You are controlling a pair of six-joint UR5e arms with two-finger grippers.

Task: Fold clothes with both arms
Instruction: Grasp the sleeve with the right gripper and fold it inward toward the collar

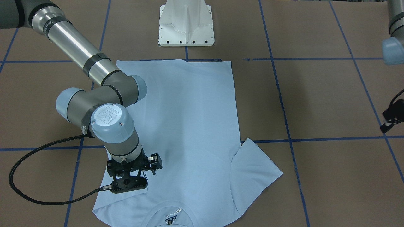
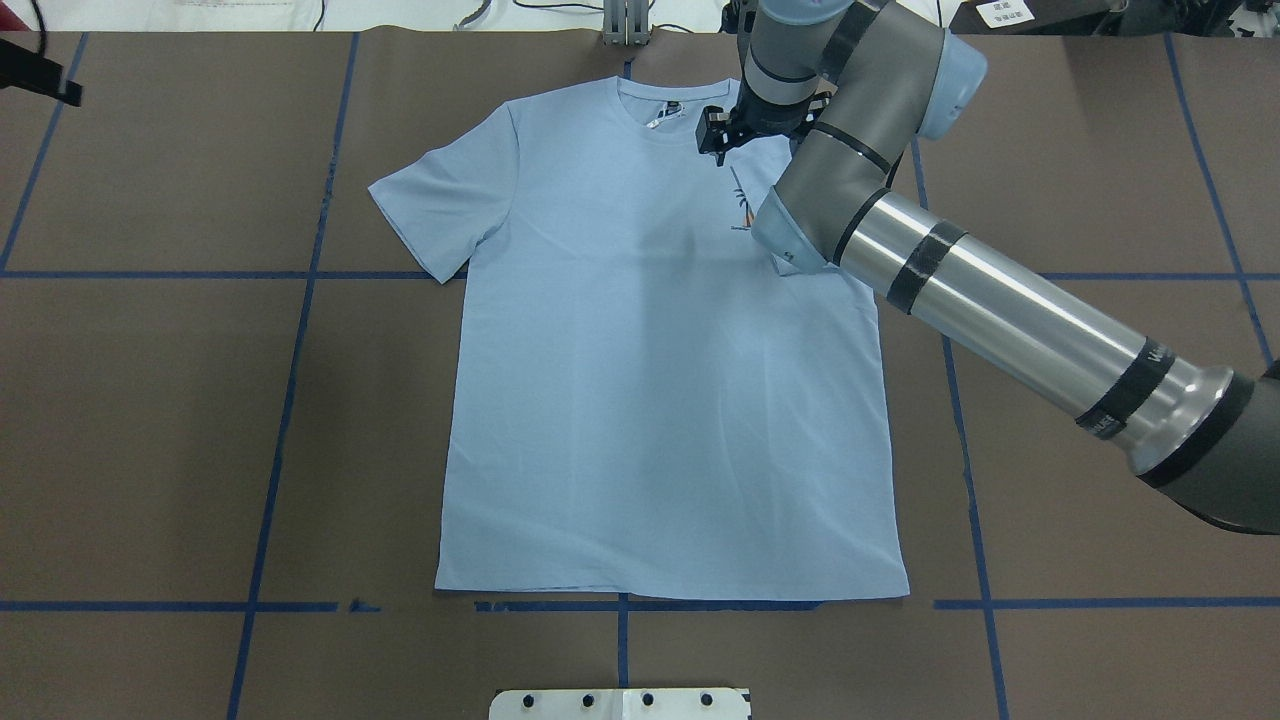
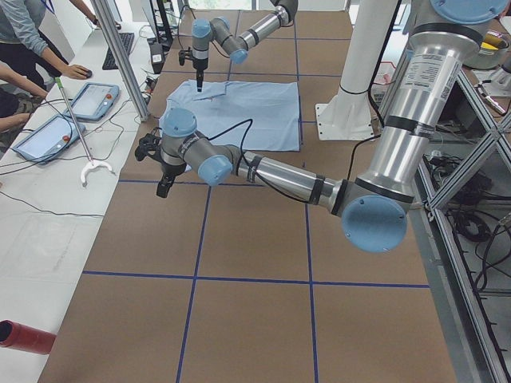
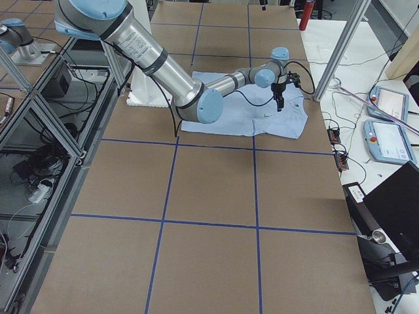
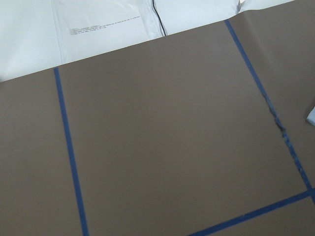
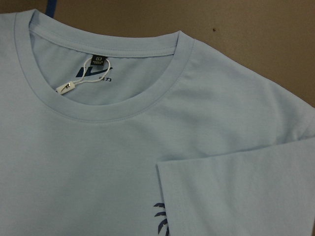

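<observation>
I see right gripper (image 1: 128, 185) over shirt (image 1: 189, 119) shoulder, sleeve (image 6: 236, 196) folded inward; left gripper (image 1: 391, 118) hangs off shirt. Can't tell either's jaw state.

Brown tabletop (image 2: 150, 450) with blue tape grid (image 2: 150, 606), white bench (image 3: 44, 239) alongside

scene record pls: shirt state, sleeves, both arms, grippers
shirt: light blue T-shirt, flat on table, palm print facing up
left-side sleeve: spread out
right-side sleeve: folded in over the chest, partly covering the print
right gripper: over the shirt's shoulder by the collar; contact and jaw state unclear
left gripper: off the shirt, over bare table; jaw state unclear
body: not yet folded
</observation>
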